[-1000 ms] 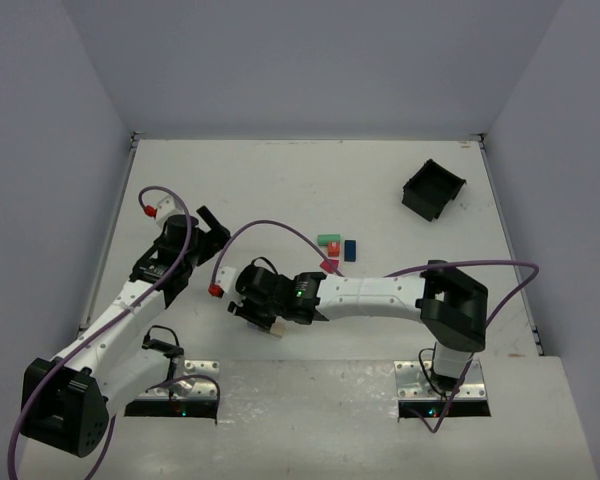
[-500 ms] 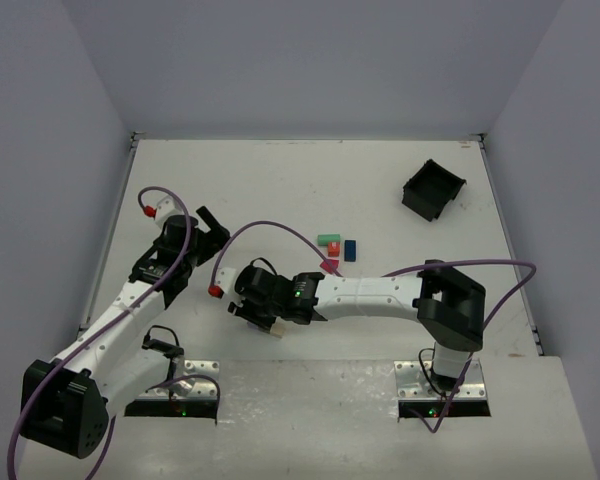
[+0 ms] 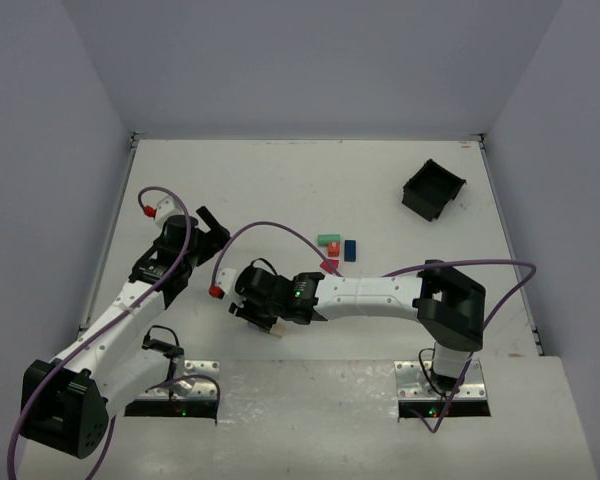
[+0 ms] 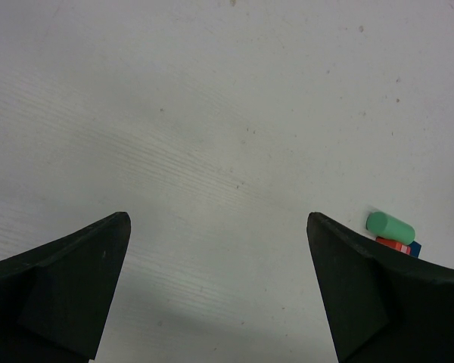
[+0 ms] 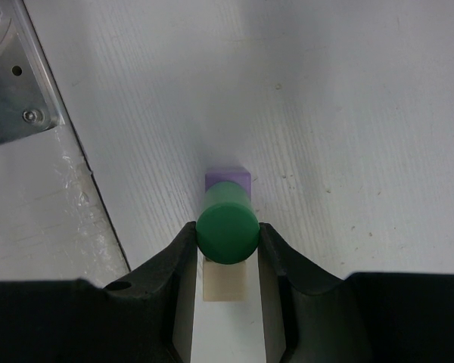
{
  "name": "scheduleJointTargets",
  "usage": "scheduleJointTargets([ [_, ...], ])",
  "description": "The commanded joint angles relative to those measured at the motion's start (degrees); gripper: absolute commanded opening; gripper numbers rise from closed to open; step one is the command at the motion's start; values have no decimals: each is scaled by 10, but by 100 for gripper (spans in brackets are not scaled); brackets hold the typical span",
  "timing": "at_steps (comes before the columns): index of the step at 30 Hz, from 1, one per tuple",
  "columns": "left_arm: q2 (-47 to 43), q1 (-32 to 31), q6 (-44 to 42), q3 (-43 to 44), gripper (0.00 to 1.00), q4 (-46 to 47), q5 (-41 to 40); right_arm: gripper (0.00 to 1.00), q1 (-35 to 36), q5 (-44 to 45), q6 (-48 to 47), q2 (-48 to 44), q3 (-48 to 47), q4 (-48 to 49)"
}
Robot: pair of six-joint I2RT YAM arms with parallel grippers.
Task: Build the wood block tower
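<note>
My right gripper [image 5: 227,233] is shut on a dark green cylinder [image 5: 227,227], one of the wood blocks, held with its length along the fingers. Right under it on the table lie a purple block [image 5: 228,180] and a tan block [image 5: 227,281]; I cannot tell whether the cylinder touches them. This pile is the only sign of a tower. From above, the right gripper [image 3: 265,318] is low near the table's front, with the tan block [image 3: 276,331] peeking out. My left gripper [image 3: 212,225] is open and empty [image 4: 218,221].
Mid-table lie a light green cylinder [image 3: 327,240], a red block [image 3: 333,249], a blue block [image 3: 350,249] and a magenta block [image 3: 329,266] by the right forearm. A square black bin [image 3: 433,189] stands at the back right. The metal base plate [image 5: 11,83] lies close to the right gripper.
</note>
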State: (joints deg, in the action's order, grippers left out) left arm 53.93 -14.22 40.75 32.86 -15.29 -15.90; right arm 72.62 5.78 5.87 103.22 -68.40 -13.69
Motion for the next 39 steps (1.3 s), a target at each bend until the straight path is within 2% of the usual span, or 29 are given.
scheduleJointTargets([
  [1, -12, 2, -6, -4, 100, 17, -4, 33, 2, -2, 0, 2, -24, 13],
  [21, -17, 2, -8, -6, 100, 23, 6, 35, 2, 5, 1, 6, -23, 16],
  [28, -16, 2, -11, -7, 100, 27, 10, 52, 2, 12, 1, 6, -21, 18],
  [39, -16, 2, -12, -9, 100, 29, 13, 55, 2, 26, -2, 6, -21, 23],
])
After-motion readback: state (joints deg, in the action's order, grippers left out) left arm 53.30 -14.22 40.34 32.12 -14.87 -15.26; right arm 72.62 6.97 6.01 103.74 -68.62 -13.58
